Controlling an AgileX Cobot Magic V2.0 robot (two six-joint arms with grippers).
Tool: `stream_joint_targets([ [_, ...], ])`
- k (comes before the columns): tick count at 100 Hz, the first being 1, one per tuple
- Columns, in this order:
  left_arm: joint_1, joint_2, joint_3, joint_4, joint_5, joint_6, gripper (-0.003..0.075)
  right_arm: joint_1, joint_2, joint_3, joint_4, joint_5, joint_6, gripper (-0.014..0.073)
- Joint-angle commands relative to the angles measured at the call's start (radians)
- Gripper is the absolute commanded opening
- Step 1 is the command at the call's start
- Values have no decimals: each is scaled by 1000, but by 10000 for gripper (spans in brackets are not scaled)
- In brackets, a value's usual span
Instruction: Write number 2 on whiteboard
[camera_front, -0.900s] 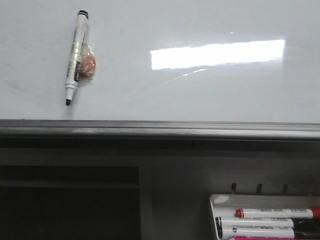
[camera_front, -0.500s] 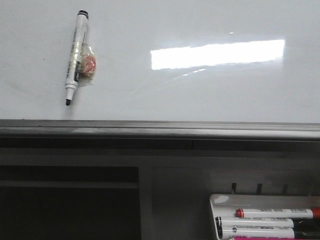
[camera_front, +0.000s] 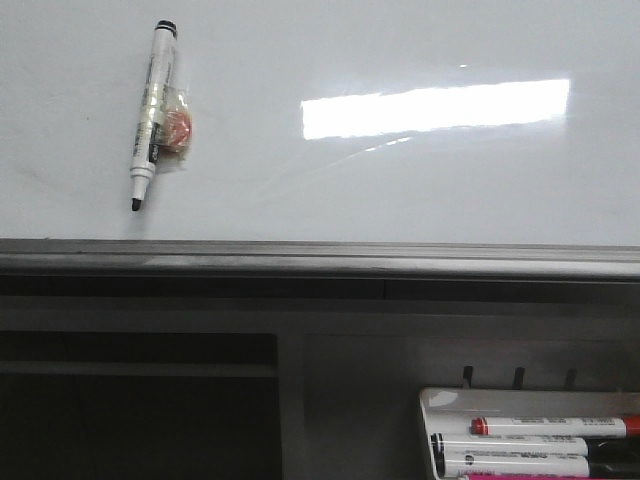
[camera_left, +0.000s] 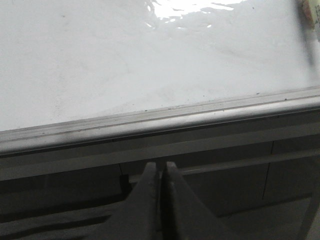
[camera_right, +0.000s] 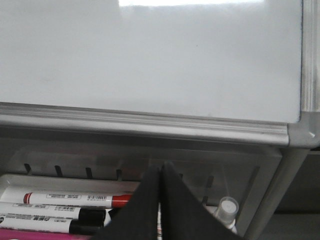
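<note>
Looking forward over the table, we see the whiteboard (camera_front: 400, 190) filling the upper part of the front view, glossy white with a bright rectangular reflection (camera_front: 435, 107) on its right half and a grey metal edge (camera_front: 320, 255) along the near side; no drawn stroke of a number shows on it. An uncapped black marker (camera_front: 150, 115) lies on the board at far left, tip toward the near edge, with a small reddish wrapped item (camera_front: 177, 130) touching its side. Below the board's edge at lower right sits a white marker tray (camera_front: 450, 400) holding a red-capped marker (camera_front: 550, 427) and black-capped ones; neither gripper appears in this view. In the left wrist view, we see the left gripper (camera_left: 160, 172) with its two dark fingers pressed together and nothing between them, poised just short of the board's grey edge (camera_left: 160, 122), the white surface (camera_left: 150, 55) lying beyond the fingertips. In the right wrist view, the right gripper (camera_right: 160, 172) likewise has its fingers together, holding nothing; the board (camera_right: 150, 55) stretches ahead of the tips past its metal rim (camera_right: 145, 125), with the board's corner (camera_right: 302, 132) off to one side. The tray's markers lie close beside and beneath the fingers: the red-capped one (camera_right: 75, 200) nearest, a black-capped one (camera_right: 50, 215) next to it, and a small clear-capped bottle (camera_right: 226, 207) on the other side.
</note>
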Motion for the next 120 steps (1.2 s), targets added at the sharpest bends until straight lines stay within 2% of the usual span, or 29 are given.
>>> stream_joint_targets([
  [1, -6, -27, 11, -27, -123, -5, -20, 2, -20, 25, -31, -136, -4, -72],
  [5, -6, -27, 11, -99, -192, -7, -20, 2, -20, 25, -2, -196, -4, -72],
  [9, -9, -27, 11, -255, -261, -14, -20, 2, -20, 25, 48, -272, -2, -72],
  [15, -9, -27, 11, -540, -366, -14, -20, 2, -20, 25, 185, -385, 0, -72],
  [23, -9, -27, 11, -785, -468, -14, -20, 2, -20, 25, 392, -481, 10, -72],
  [29, -9, -27, 11, -948, -540, -14, -20, 2, -20, 25, 508, -473, 10, -72],
  [39, -9, -27, 3, -1212, -591, -14, -20, 2, -20, 25, 608, -401, 10, -72],
  [48, -9, -27, 3, -1346, -604, -14, -20, 2, -20, 25, 676, -388, 10, -72],
  [57, -9, -27, 3, -1352, -607, -14, -20, 2, -20, 16, 728, -394, 10, -72],
  [74, -9, -27, 3, -1352, -604, -14, -20, 2, -20, -6, 727, -384, 10, -72],
  [83, -9, -27, 3, -1339, -535, -12, -20, 2, -20, -25, 727, -351, 10, -72],
  [89, -9, -27, -4, -1315, -442, -10, -20, 2, -20, -56, 725, -270, 10, -72],
  [97, -9, -12, -46, -1170, -304, -5, -20, 2, -4, -123, 716, -162, -12, -70],
  [110, -9, 99, -196, -840, -154, -5, -15, 2, 81, -251, 716, -46, -228, -55],
  [114, -9, 160, -268, -717, -99, -3, 5, 2, 121, -297, 716, -12, -275, -20],
  [120, -9, 252, -371, -555, 32, -3, 89, 2, 177, -356, 716, 29, -323, 73],
])
